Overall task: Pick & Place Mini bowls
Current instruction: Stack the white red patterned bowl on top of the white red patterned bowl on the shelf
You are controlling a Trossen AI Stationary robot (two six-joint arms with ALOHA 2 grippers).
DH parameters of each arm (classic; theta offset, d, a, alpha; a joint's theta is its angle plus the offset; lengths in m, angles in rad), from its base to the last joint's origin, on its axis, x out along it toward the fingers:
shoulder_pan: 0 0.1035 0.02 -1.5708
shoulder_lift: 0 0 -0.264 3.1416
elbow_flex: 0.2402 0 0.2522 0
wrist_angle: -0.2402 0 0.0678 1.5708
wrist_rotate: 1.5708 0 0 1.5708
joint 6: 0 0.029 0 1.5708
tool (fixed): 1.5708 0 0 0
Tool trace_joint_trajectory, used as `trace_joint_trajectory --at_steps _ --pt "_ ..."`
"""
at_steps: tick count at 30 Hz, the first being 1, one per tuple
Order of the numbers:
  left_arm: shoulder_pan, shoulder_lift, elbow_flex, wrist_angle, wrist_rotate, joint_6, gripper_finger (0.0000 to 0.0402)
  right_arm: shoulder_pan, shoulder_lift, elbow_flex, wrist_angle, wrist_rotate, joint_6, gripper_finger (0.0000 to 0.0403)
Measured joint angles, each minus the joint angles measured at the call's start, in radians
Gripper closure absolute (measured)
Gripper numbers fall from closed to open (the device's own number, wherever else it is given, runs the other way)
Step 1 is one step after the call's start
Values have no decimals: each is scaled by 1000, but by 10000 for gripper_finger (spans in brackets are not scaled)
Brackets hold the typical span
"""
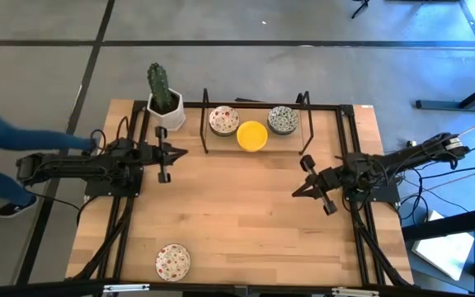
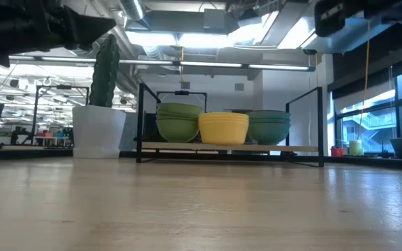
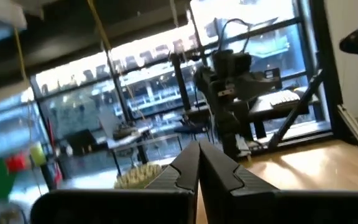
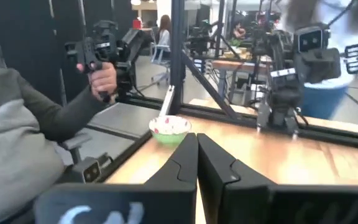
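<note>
Wooden table (image 1: pixel 246 214) carrying one stray bowl (image 1: pixel 172 261), well apart from both grippers. Left gripper (image 1: pixel 177 153) and right gripper (image 1: pixel 297 192) hovering pinched together, holding nothing. Clear of the bowl if descending straight down unopened.

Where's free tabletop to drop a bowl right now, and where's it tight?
Free: the wide bare wood between the left gripper and right gripper, from the rack front down to the near edge. Only the speckled bowl sits near-left. Crowded: the rack, holding three bowl stacks, and the cactus pot beside it.
</note>
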Motion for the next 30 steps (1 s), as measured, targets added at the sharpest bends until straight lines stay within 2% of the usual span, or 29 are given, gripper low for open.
trace_joint_trajectory --at_steps 3,6,9,13,18,20,22,25,30 --pt "0 0 18 -93 -18 -70 399 0 -25 -21 -8 55 -25 400" --pt "-14 1 117 -358 -18 -188 399 0 -42 -21 -34 82 -56 400" --pt "-87 29 250 -624 -17 -283 399 0 -45 -21 -72 82 -82 399" --pt "-285 91 378 -856 -14 -342 400 0 -45 -21 -126 82 -73 399" --pt "-579 215 523 -1113 -256 -607 399 0 -45 -21 -147 81 -69 399" --pt "-690 289 555 -1180 -299 -733 398 0 -45 -21 -149 81 -56 399" --pt "-787 368 571 -1201 -300 -842 398 0 -45 -21 -149 81 -39 399" --pt "-906 495 589 -1202 -306 -930 398 0 -45 -21 -159 80 -23 398" --pt "-1004 689 673 -1271 -397 -1089 397 1 -45 -21 -173 80 -21 393"
